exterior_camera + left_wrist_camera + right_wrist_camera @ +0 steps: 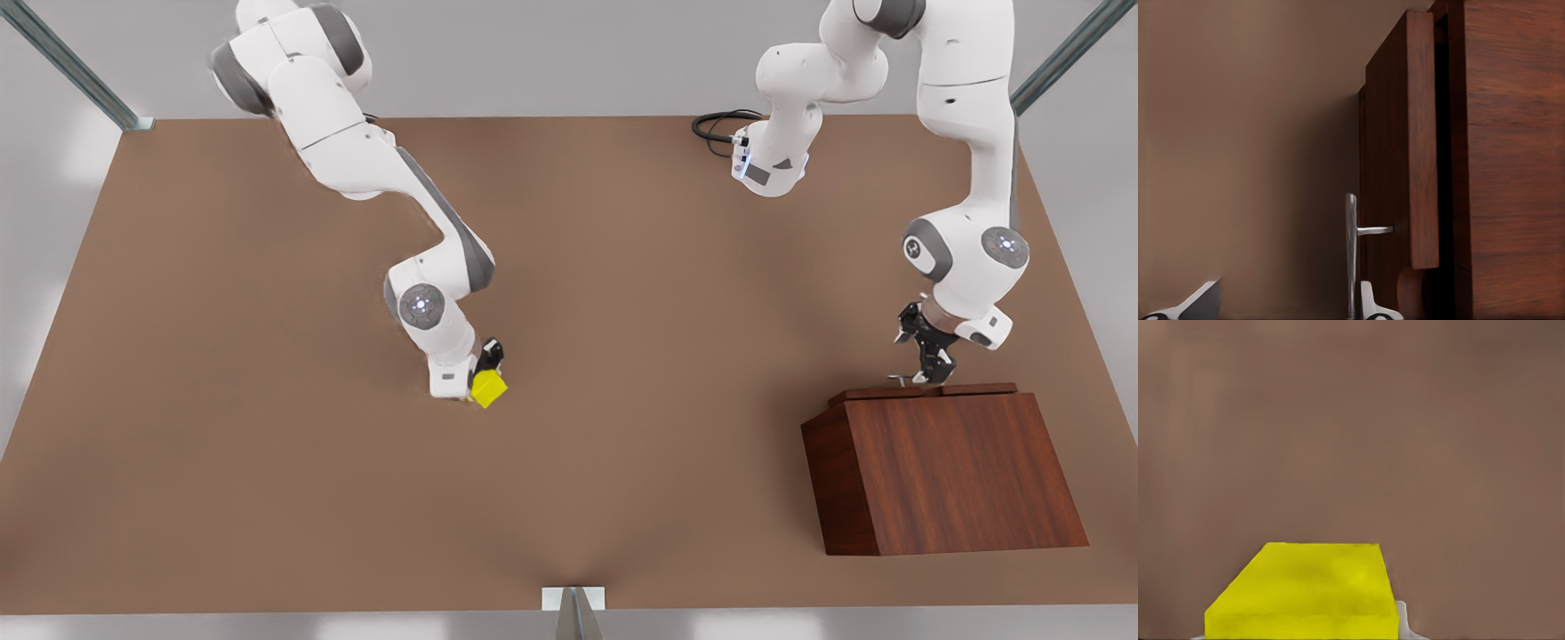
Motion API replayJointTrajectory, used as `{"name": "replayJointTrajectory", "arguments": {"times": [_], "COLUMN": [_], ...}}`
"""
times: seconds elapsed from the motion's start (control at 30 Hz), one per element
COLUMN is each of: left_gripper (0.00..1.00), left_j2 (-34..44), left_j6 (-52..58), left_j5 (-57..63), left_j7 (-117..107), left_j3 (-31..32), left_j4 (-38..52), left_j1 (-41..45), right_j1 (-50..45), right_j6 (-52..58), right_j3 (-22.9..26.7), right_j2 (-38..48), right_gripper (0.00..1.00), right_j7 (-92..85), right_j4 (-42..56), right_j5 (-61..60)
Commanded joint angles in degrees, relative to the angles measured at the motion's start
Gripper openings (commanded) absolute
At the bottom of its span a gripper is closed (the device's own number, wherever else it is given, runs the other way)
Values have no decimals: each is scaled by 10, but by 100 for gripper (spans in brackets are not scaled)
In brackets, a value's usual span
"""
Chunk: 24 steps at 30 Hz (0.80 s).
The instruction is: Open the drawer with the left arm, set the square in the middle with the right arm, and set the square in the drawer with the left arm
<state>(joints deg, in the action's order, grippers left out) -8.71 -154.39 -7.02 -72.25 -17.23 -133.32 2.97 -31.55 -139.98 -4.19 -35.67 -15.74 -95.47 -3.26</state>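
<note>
- Nearest the camera in the front view, we see the matte brown tabletop running bare along its front edge.
- Left of centre, our right gripper, black and two-fingered on the white jointed right arm, sits low over the table with its fingers closed on the small bright yellow square, which looks tilted.
- From the right wrist view, the yellow cube sits between the fingertips with plain tabletop beyond it.
- On the front view's right, the dark reddish-brown slant-topped wooden cabinet stands on the table.
- At its top, the drawer is slid out slightly.
- Our left gripper sits at the thin silver bar handle, its fingers wide apart around it.
</note>
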Motion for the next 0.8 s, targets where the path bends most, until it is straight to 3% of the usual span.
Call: {"name": "replayJointTrajectory", "arguments": {"times": [0.0, 0.1, 0.2, 0.5, 0.53, 0.57, 0.6, 0.7, 0.73, 0.77], "left_gripper": [100, 100, 100, 100, 100, 100, 100, 100, 100, 100], "left_j2": [4, 22, 37, 90, 96, 103, 115, 133, 146, 173], "left_j6": [-1, 1, 1, 1, 1, 2, 2, 3, 3, 19], "left_j5": [0, -1, -1, 1, 1, 1, 1, 1, 2, 2], "left_j7": [0, -1, -1, 0, 0, 0, 0, 0, 1, 3], "left_j3": [0, -1, -6, -32, -35, -36, -37, -38, -39, -39], "left_j4": [-3, -28, -45, -102, -110, -116, -128, -145, -154, -166], "left_j1": [0, 0, 0, 0, 0, 1, 1, 2, 2, 3], "right_j1": [-9, -116, -199, -241, -243, -242, -238, -221, -221, -220], "right_j6": [1, -1, 0, -8, -8, -7, -9, -35, -39, -39], "right_j3": [2, 10, 55, 39, 39, 39, 43, 50, 50, 50], "right_j2": [-13, -98, -175, -181, -182, -182, -190, -218, -221, -221], "right_gripper": [54, 54, 54, 56, 59, 69, 61, 74, 96, 100], "right_j7": [3, 96, 120, 161, 161, 161, 160, 161, 164, 164], "right_j4": [18, 141, 250, 261, 262, 262, 269, 296, 296, 292], "right_j5": [3, 19, 19, 19, 19, 19, 19, 41, 41, 41]}}
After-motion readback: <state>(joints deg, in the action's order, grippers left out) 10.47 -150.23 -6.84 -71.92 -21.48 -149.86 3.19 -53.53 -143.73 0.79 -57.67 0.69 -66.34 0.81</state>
